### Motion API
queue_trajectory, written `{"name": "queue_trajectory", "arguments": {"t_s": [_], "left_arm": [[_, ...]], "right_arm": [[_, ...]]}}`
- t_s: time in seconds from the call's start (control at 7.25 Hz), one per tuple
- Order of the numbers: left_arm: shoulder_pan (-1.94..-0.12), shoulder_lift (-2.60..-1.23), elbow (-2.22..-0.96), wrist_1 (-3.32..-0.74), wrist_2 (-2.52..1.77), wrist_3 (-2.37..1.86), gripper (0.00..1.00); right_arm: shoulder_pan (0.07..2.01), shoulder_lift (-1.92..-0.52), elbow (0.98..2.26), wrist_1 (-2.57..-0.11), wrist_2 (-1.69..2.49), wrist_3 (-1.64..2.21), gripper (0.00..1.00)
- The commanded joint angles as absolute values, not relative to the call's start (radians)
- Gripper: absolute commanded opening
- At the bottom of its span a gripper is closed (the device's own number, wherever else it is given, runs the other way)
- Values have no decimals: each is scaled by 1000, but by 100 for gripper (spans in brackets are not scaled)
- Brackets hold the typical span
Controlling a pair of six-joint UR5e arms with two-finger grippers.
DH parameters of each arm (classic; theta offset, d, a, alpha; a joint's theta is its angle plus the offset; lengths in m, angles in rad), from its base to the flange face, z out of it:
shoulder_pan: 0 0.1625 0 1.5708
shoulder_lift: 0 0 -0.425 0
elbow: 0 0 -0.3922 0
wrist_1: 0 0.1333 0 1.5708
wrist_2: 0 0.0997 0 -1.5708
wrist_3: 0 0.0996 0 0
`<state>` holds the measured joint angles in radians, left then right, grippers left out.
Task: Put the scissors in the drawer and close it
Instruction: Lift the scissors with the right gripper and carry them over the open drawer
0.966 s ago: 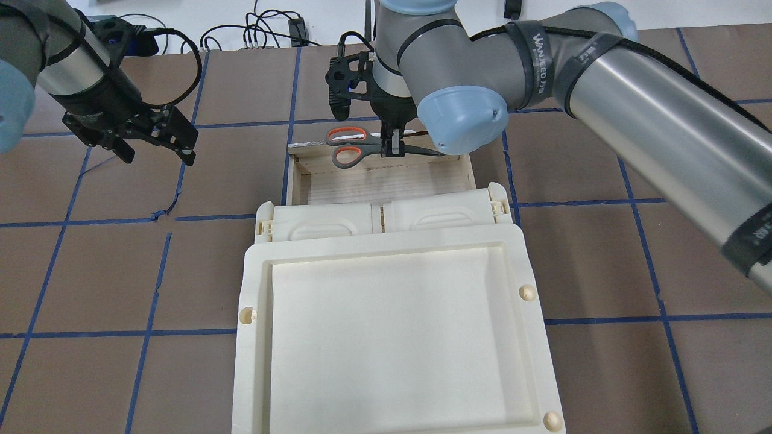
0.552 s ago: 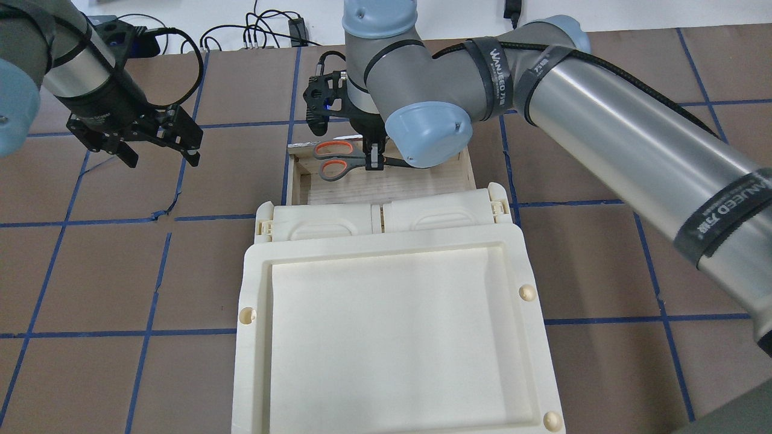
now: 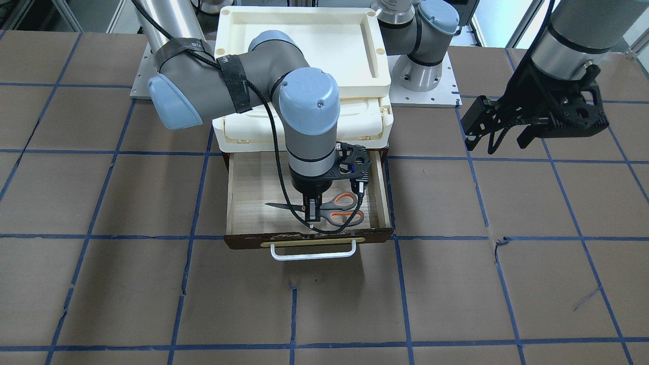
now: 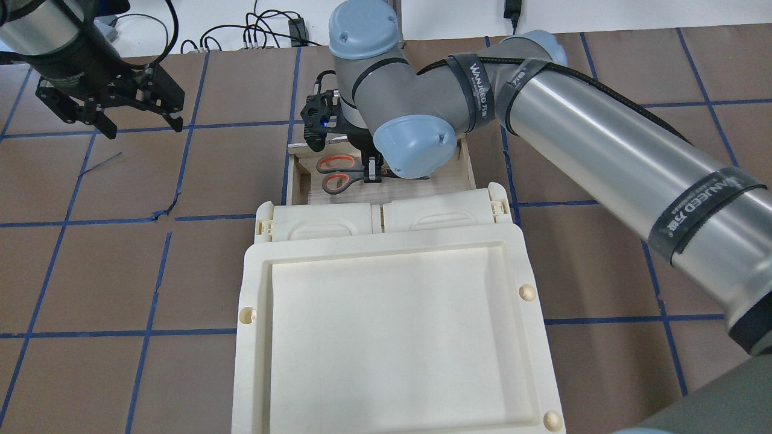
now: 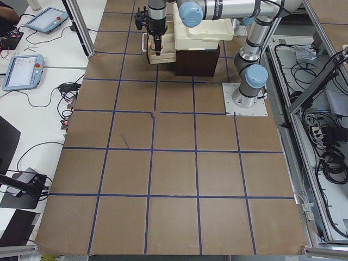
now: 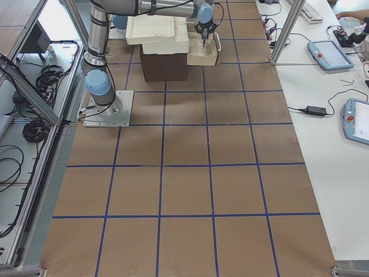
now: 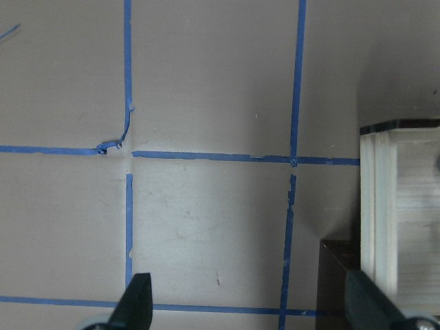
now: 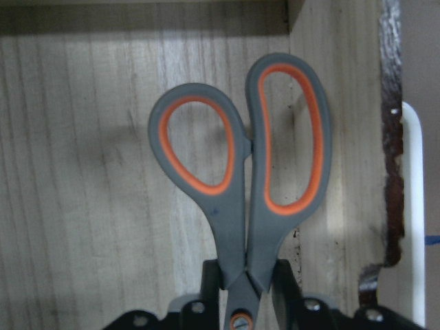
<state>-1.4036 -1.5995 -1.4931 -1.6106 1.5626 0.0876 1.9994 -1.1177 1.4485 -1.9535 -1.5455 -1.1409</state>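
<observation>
Scissors (image 3: pixel 328 205): being held inside the open drawer (image 3: pixel 231 203), near its front. The long axis is running along the front panel; in the front-facing view the blades are pointing to 9 o'clock and the loops to 3 o'clock. Right claw (image 3: pixel 312 214) is clenching them at the pivot. Overhead, the arm is hiding the blades; contact with the drawer floor cannot be told. Left claw (image 4: pixel 143 123) is hanging released above the desk (image 3: pixel 152 284), at the drawer's 10 o'clock overhead.

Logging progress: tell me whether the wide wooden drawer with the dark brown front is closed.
No. The dark-fronted wooden drawer stands pulled out, its pale floor exposed under the grey-handled, orange-lined scissors gripped by the right hand.
</observation>
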Motion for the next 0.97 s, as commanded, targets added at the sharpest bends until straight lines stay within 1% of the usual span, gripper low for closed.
{"name": "queue_trajectory", "arguments": {"t_s": [0.0, 0.28, 0.55, 0.83], "left_arm": [[-1411, -1601, -1471, -1701, 1542, 74, 100], [-1414, -1580, -1537, -1697, 1540, 97, 100], [-1399, -1582, -1523, -1611, 1542, 103, 100], [-1413, -1582, -1535, -1615, 1548, 104, 100]], "right_arm": [[2000, -1112, 1459, -1956, -1546, -1140, 5], [2000, -1112, 1468, -1962, -1540, -1137, 5], [2000, -1114, 1470, -1957, -1536, -1117, 6], [2000, -1114, 1471, -1956, -1532, -1120, 7]]}}
